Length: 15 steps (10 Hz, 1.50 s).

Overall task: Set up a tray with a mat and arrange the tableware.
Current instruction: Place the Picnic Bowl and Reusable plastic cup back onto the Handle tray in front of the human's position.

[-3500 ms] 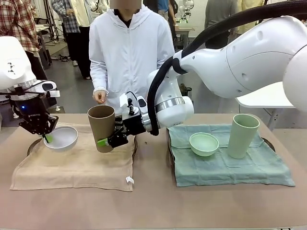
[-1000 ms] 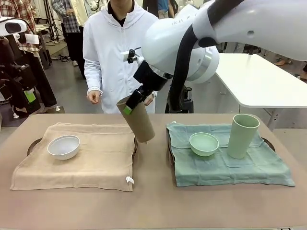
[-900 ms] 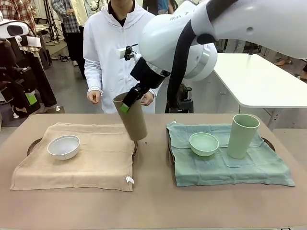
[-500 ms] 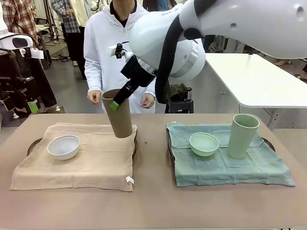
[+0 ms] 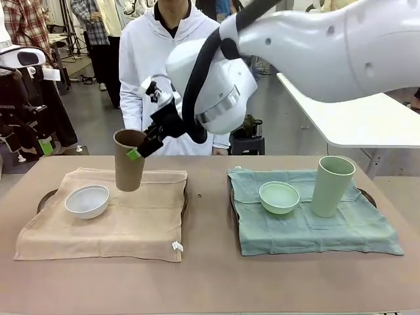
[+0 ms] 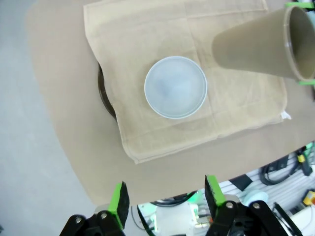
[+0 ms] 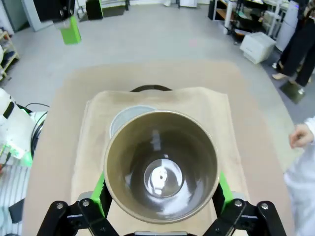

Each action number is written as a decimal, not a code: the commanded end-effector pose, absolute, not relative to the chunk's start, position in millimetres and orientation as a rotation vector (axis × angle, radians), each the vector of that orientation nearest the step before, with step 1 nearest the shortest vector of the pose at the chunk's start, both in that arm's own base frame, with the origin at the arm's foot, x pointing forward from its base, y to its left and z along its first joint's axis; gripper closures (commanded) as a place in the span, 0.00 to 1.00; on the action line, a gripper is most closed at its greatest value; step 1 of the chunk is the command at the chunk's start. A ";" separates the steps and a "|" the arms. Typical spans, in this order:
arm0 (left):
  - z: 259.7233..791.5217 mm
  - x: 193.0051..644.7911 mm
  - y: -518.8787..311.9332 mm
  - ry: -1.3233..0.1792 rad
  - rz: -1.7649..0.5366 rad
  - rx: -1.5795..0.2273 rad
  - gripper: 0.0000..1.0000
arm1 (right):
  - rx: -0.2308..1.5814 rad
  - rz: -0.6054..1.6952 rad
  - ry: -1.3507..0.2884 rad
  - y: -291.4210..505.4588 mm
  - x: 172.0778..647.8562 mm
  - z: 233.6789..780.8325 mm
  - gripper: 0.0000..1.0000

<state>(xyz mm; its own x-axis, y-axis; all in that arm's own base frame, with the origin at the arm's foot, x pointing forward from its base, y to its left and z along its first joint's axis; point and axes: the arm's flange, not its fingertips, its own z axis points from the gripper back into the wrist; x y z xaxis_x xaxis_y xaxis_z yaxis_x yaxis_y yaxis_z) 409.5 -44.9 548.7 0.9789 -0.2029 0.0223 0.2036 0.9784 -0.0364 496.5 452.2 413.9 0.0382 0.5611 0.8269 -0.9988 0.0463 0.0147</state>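
My right gripper [image 5: 134,149] reaches across from the right and is shut on the brown tumbler [image 5: 129,161], which is nearly upright over the far part of the beige mat [image 5: 105,223]; its base does not touch. In the right wrist view I look down into the tumbler [image 7: 161,167], with green pads [image 7: 100,189] on both sides. The white bowl [image 5: 86,201] sits on the mat to its left. My left gripper [image 6: 166,196] is open, raised at the far left [image 5: 41,146], looking down on the bowl [image 6: 175,87] and tumbler [image 6: 256,45].
The dark tray rim [image 5: 46,197] peeks out from under the beige mat. On the right, a green mat [image 5: 315,230] carries a mint bowl [image 5: 279,197] and a pale green tumbler [image 5: 333,186]. A person in white [image 5: 164,59] stands across the table.
My right gripper has raised the brown tumbler over the beige mat, turning it more upright. The left arm has risen and its gripper has opened.
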 end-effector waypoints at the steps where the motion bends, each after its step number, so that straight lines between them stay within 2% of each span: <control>1: 550.3 407.9 -45.1 -0.023 -0.207 -0.033 0.19 | 0.804 1.407 -0.734 443.2 497.9 379.7 0.00; 4: 550.3 407.9 -45.1 -0.023 -0.207 -0.033 0.19 | 0.844 1.427 -0.710 448.4 490.6 358.5 0.00; 8: 550.3 407.9 -45.1 -0.023 -0.207 -0.033 0.19 | 0.836 1.418 -0.724 435.8 483.6 359.2 0.00; 11: 550.3 407.9 -45.1 -0.023 -0.207 -0.033 0.19 | 0.897 1.410 -0.817 428.8 479.1 367.0 0.00; 15: 550.3 407.9 -45.1 -0.023 -0.207 -0.033 0.19 | 0.985 1.359 -0.859 423.2 478.3 345.3 0.00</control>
